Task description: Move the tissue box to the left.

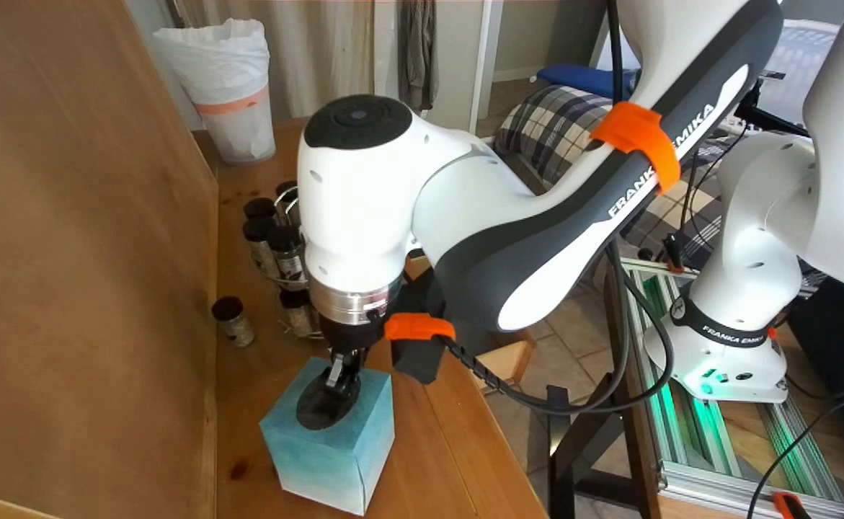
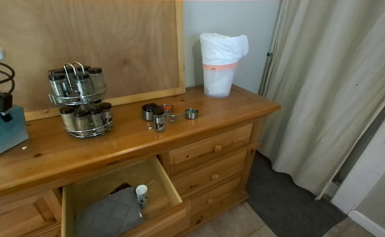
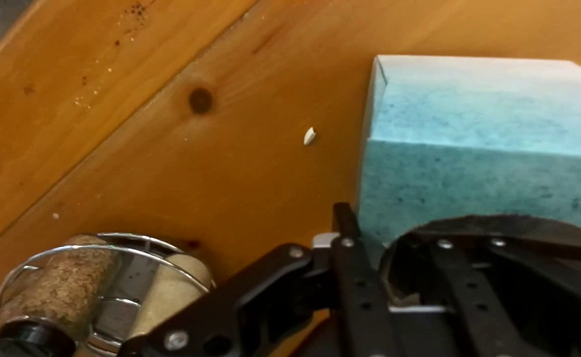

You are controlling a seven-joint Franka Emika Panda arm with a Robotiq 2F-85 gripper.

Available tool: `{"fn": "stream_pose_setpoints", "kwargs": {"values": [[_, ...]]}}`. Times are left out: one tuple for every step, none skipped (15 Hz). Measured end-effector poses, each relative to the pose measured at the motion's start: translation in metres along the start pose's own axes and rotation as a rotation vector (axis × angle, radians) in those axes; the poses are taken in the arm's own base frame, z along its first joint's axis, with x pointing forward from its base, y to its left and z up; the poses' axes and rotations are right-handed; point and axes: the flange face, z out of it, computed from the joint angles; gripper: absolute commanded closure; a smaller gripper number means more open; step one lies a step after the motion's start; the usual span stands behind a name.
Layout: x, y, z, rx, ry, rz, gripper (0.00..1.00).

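- Tool (image 3: 394, 238) straddles one edge of the tissue box (image 3: 488, 183): one finger lies outside, the other over the dark opening (image 3: 503, 227) on top. Its fingers are nearly closed; whether they pinch the cardboard, I cannot tell.
- Tissue box sits flat on the bench (image 1: 436, 468), near the spice rack (image 2: 84, 118).
- An exterior view shows what the wrist view misses: a pulled-out drawer (image 2: 166, 220) holding a gray quilted pad (image 2: 110, 214) and a white-lidded container (image 2: 142, 196).
- Plaid cloth (image 1: 555, 130) and the robot base (image 1: 724, 357) show in an exterior view.
- Knotty wood makes up the bench top; a wooden panel (image 1: 83, 238) backs it, a bag-lined bin (image 2: 219, 80) stands toward one end, and a pale curtain (image 2: 324, 82) hangs beyond.
- In an exterior view the arm (image 1: 360, 209) covers part of the spice rack.
- Frame edge cuts off the tissue box in the wrist view.
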Motion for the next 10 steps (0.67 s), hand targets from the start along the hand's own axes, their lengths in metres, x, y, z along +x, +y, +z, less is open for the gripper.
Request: {"fn": "stream_pose_setpoints", "kwargs": {"values": [[-0.002, 0.003, 0.0, -0.002, 0.007, 0.016, 0.55], [-0.005, 0.005, -0.001, -0.003, 0.022, 0.025, 0.47], [-0.008, 0.006, -0.005, -0.001, 0.041, 0.025, 0.41], [-0.012, 0.006, -0.011, -0.001, 0.059, 0.022, 0.33], [-0.017, 0.005, -0.02, -0.007, 0.079, 0.016, 0.27], [-0.022, 0.003, -0.031, -0.011, 0.104, 0.004, 0.2], [-0.027, 0.001, -0.043, -0.011, 0.129, -0.008, 0.12], [-0.033, -0.002, -0.056, -0.009, 0.149, -0.018, 0.06], [-0.04, -0.004, -0.069, -0.002, 0.166, -0.029, 0.02], [-0.047, -0.007, -0.08, 0.008, 0.18, -0.039, 0.0]]}}
